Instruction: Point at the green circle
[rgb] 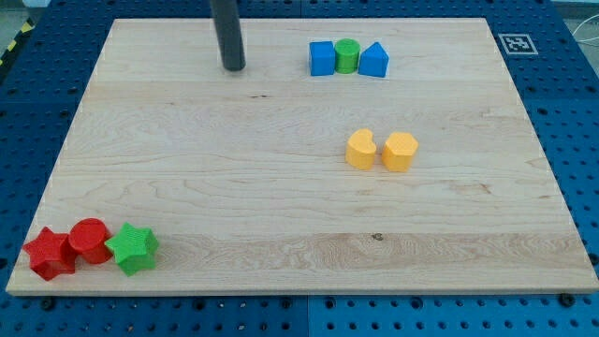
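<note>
One rod and no claw: my tip (233,67) touched nothing, well left of the green circle (347,56), wedged between two blue blocks (321,58) (374,60). The blue cube stood between. Two yellow blocks (360,149) (400,151) sat mid-board (281,206).

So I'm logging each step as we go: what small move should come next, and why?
Probably slide my tip toward the view's right, stopping just short of the blue cube. The green circle sits between that cube and another blue block near the view's top, roughly level with my tip and well apart from it.
</note>
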You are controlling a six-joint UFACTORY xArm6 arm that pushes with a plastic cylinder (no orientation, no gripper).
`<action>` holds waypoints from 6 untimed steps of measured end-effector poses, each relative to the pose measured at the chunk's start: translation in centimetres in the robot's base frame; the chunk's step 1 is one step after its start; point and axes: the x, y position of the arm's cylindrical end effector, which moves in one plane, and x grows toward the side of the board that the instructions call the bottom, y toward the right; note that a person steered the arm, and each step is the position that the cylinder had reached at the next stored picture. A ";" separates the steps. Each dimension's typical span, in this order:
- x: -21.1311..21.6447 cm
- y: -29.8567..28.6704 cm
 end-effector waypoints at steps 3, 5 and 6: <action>-7.7 14.4; -8.3 21.7; -7.1 21.6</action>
